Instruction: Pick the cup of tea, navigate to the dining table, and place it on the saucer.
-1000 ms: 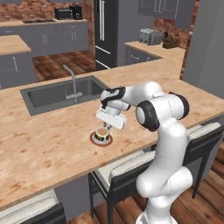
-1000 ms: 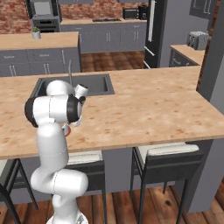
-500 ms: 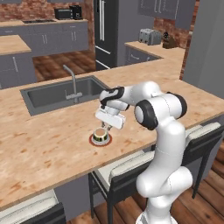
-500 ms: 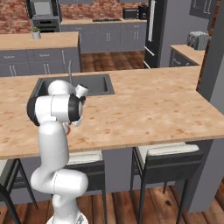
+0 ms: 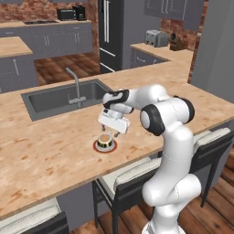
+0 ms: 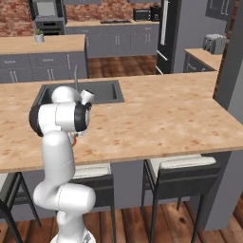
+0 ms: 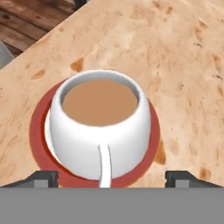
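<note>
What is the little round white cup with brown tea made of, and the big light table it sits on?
The little round white cup of tea looks like glazed ceramic: smooth, white with a dark green and yellow pattern on one side, thick-rimmed. The white saucer with a red rim under it looks the same. The long light dining table looks like wood, with tan grain and darker knots, though it could be laminate.

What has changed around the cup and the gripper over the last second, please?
The gripper has lifted slightly off the cup of tea, its fingers spread wide of it, so the cup has been let go. Cup and saucer shifted slightly; the dining table stayed put.
</note>
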